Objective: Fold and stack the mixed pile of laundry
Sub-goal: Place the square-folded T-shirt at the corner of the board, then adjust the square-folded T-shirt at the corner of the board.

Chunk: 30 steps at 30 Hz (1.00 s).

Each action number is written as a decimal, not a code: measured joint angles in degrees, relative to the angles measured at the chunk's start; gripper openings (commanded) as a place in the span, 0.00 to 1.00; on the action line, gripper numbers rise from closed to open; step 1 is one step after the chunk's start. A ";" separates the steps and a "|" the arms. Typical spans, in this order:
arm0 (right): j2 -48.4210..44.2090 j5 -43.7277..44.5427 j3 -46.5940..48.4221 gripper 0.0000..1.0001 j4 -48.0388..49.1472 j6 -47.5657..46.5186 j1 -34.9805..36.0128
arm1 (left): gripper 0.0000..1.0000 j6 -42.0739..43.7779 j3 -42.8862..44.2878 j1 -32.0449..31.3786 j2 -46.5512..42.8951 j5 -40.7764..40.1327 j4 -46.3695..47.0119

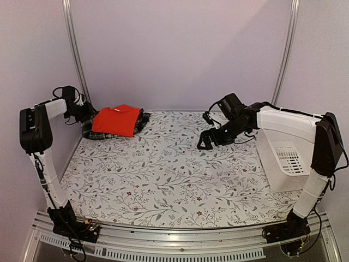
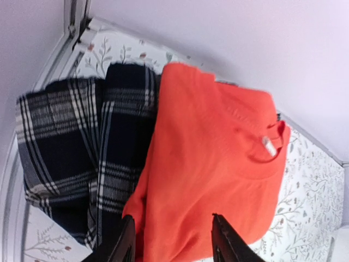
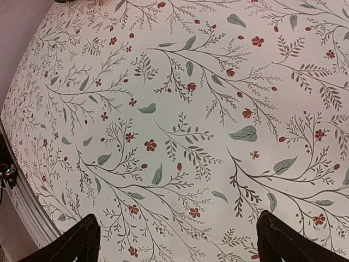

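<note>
place: lab robot cell | cues: plain white walls, aluminium base rail, floral table cover

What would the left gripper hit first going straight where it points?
Probably the red shirt, which lies on the plaid garment directly ahead of the left gripper; exact depth is unclear.

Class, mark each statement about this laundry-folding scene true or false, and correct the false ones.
1. The red shirt lies on the plaid garment. True.
2. The right gripper is open above bare floral cover. True.
3. The white basket stands at the left edge of the floral cover. False: it stands at the right edge.
4. The plaid garment lies in the white basket. False: it lies on the floral cover, under the red shirt.
</note>
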 measured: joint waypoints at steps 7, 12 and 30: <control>0.00 0.13 -0.02 0.99 -0.87 0.04 -0.17 | 0.51 -2.71 16.31 2.82 4.28 6.69 3.04; 0.00 0.52 -0.02 0.99 -1.88 0.11 -0.24 | 0.52 -6.23 17.97 2.80 10.40 11.19 6.10; 1.62 1.14 1.05 0.99 -3.56 0.70 -0.24 | 0.38 -9.07 20.65 1.31 20.48 19.50 7.13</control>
